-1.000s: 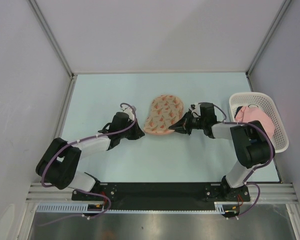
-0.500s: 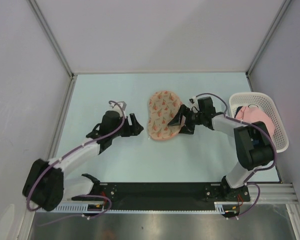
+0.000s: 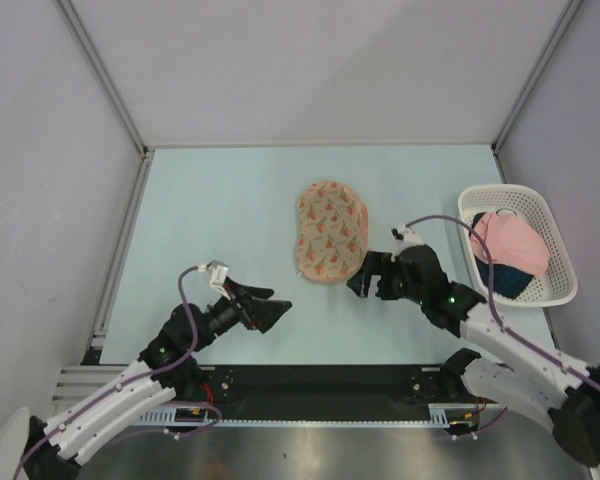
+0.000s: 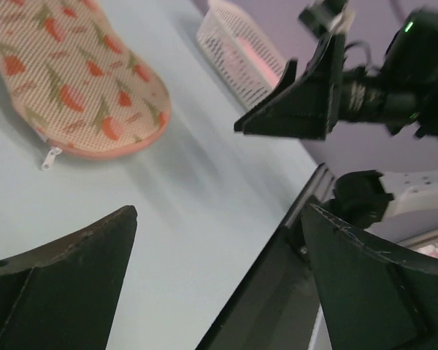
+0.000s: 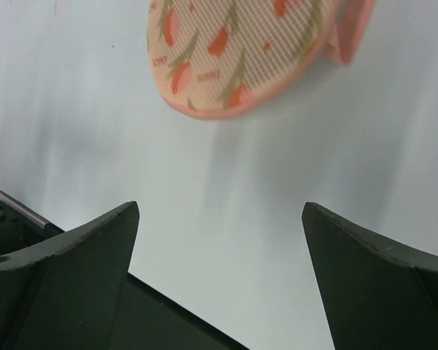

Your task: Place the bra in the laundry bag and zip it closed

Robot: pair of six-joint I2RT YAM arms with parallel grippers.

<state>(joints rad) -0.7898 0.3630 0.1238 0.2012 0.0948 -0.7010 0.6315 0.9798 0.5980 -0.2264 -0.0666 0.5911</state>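
Observation:
The laundry bag [image 3: 330, 232], a peach pouch with an orange leaf pattern, lies flat in the middle of the table with its rim together. Its small zip pull [image 4: 51, 157] rests on the table at the bag's edge. The bra shows in no view. My left gripper [image 3: 278, 314] hangs open near the front left, well short of the bag, with only table between its fingers [image 4: 219, 211]. My right gripper [image 3: 358, 275] is open too, just off the bag's near right end, and its view has the bag's end [image 5: 241, 51] above the empty jaws [image 5: 219, 208].
A white lattice basket [image 3: 558, 262] stands at the right edge, holding a pink folded cloth [image 3: 510, 240] and a dark blue cloth [image 3: 505, 280]. The black base rail [image 3: 310, 380] runs along the near edge. Grey walls enclose the table on three sides.
Both grippers went from shut at the bag's sides to open and drew back toward the near edge. The bag turned slightly and now lies untouched.

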